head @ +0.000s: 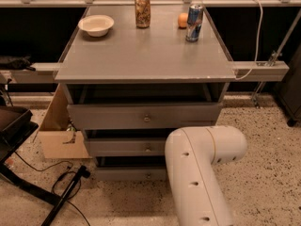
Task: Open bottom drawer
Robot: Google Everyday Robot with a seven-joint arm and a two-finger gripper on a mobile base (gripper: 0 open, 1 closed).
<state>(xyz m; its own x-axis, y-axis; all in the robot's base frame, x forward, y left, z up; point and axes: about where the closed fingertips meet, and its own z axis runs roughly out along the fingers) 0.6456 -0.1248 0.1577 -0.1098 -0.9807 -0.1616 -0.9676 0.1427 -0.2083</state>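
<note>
White arm [200, 173] in front of the drawers under the grey worktop [146, 55]. One thick link rises from the lower edge of view to a rounded elbow below the worktop's front right part, and a short link points right from it. The claw is out of view, so its opening cannot be told. The bottom drawer [127, 174], third below the worktop, bears a small round knob [148, 175]; the elbow hides its right end. On the worktop's far part stand a bowl [96, 25] and two cans [142, 4].

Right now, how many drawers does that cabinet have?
3: top drawer, middle drawer below, bottom drawer lowest, partly behind the robot's arm. The gripper is out of view.
</note>
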